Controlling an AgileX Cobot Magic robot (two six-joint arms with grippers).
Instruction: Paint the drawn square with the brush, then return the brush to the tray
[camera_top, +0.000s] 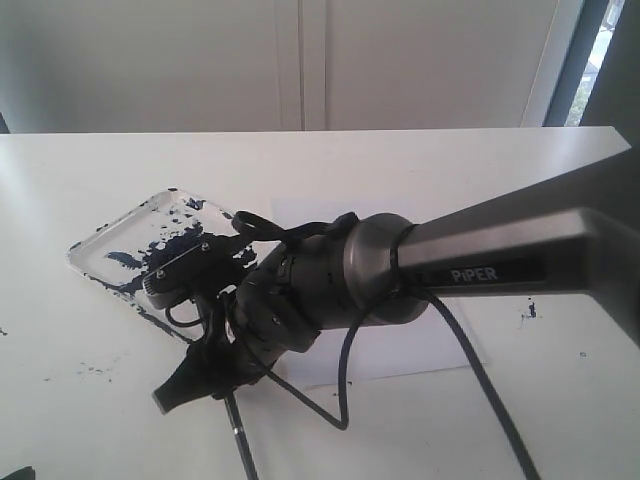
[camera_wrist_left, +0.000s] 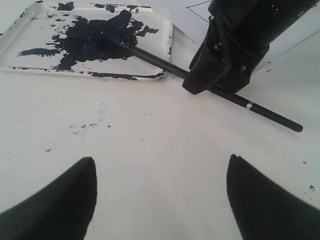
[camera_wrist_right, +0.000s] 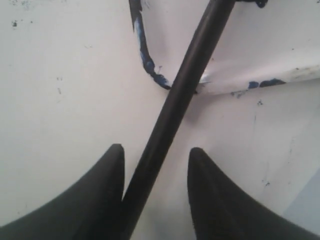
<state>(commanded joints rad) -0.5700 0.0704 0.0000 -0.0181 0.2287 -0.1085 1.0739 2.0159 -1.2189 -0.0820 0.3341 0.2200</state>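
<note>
The brush (camera_wrist_left: 160, 62) lay slanted, a long thin black stick. Its dark, loaded tip was buried in the big blue-black blob in the tray (camera_wrist_left: 30, 60), and its shaft crossed the tray's rim and ran out onto the white table (camera_wrist_left: 150, 150). A narrow silver band ringed the handle near the far end, which rested on the table well clear of the tray.

The right gripper (camera_wrist_right: 156, 149) was down over the brush (camera_wrist_right: 172, 112). The shaft ran between its two dark fingers (camera_wrist_right: 100, 200), lying against one of them, while a strip of pale table showed between the shaft and the other. The jaws were parted a little and not clamped on it.

From outside, the right arm reached across the middle and its gripper (camera_top: 190, 385) sat low, just beside the tray (camera_top: 95, 255). A short piece of the handle (camera_top: 240, 435) poked out below it, and a paper sheet (camera_top: 430, 350) lay under the arm.

The tray itself was shallow, white and round-cornered, with paint smeared over its floor and blue streaks along its edge (camera_wrist_right: 147, 62).

The left gripper (camera_wrist_left: 160, 200) hung above bare table, its fingers (camera_wrist_left: 55, 205) spread wide with nothing between them, well apart from the brush.
</note>
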